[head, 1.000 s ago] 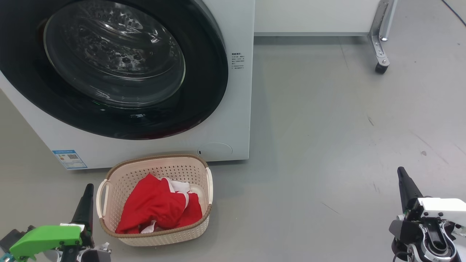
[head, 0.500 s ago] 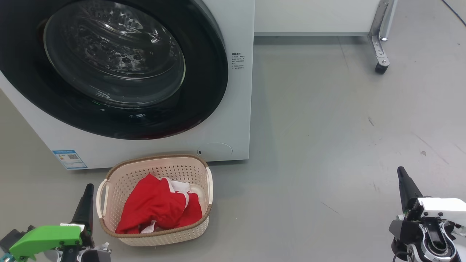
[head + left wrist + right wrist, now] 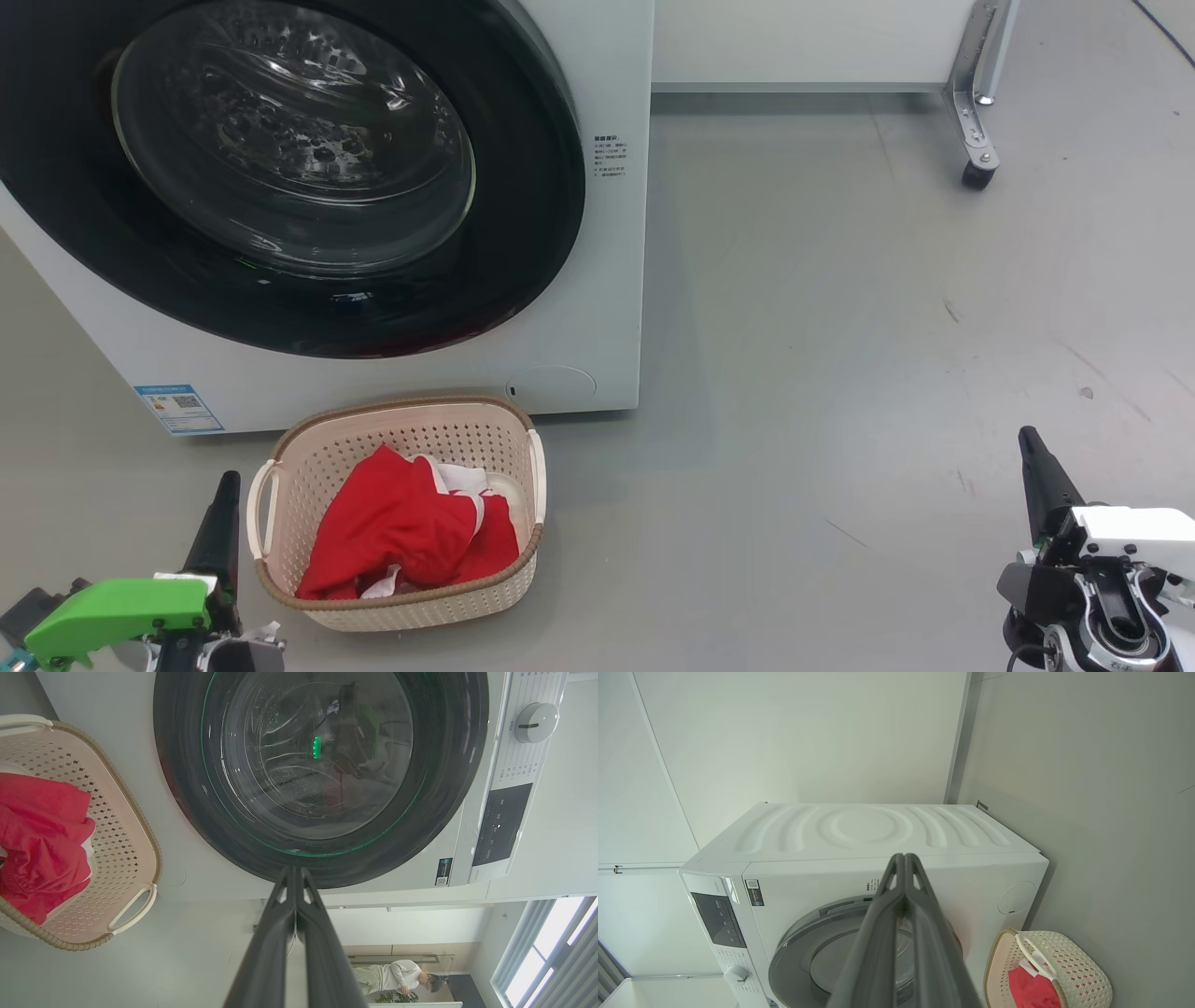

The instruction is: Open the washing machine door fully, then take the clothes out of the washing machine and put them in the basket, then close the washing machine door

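The washing machine (image 3: 607,280) stands on the floor ahead of both pincers, closer to the left pincer (image 3: 225,490) than to the right pincer (image 3: 1034,453), which sits well apart from it on its right. The washing machine door (image 3: 280,168) looks shut flush against the white front, its black ring seated all round. Through the glass I make out bare drum metal and no fabric, so the emptying appears finished.

The basket (image 3: 401,407) rests on the floor just beside the left pincer, on that pincer's right, and directly before the machine's lower front. The clothes (image 3: 392,532), red with some white trim, lie heaped inside it below the rim.

Both pincers are pressed together with nothing between the fingers, and both hang low and apart from the door. Judging by this, opening, unloading and closing all seem done, and I see nothing left beyond confirming that the door has latched, which cannot be told from here.
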`<state>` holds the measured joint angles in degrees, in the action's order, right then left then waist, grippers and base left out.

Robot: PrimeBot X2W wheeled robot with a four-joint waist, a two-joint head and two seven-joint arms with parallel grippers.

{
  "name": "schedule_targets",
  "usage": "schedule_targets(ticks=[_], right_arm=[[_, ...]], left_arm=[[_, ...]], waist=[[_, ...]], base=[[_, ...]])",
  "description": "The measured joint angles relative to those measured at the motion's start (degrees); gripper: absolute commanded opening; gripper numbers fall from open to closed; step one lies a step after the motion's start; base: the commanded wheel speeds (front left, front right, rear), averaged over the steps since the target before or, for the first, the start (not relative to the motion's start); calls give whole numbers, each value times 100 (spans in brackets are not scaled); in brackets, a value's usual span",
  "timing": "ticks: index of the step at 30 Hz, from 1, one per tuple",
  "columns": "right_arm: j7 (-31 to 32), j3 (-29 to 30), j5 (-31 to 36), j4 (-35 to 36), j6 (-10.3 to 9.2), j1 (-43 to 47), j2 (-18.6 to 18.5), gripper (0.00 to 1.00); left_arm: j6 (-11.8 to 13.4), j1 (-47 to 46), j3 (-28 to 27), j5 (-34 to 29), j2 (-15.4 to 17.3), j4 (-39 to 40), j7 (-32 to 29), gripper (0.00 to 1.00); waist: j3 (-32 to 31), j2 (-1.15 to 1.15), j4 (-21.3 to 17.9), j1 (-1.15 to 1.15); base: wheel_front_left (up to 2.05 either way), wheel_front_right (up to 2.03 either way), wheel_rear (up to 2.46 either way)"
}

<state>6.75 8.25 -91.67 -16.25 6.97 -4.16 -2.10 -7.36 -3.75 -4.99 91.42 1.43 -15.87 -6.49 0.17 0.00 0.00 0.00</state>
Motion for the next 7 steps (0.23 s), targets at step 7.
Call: schedule_targets(ticks=[7], right_arm=[[0,-2,0,7,0,0,0,0]], left_arm=[[0,0,0,0,0,1,0,0]], waist=[[0,0,0,0]], base=[[0,0,0]])
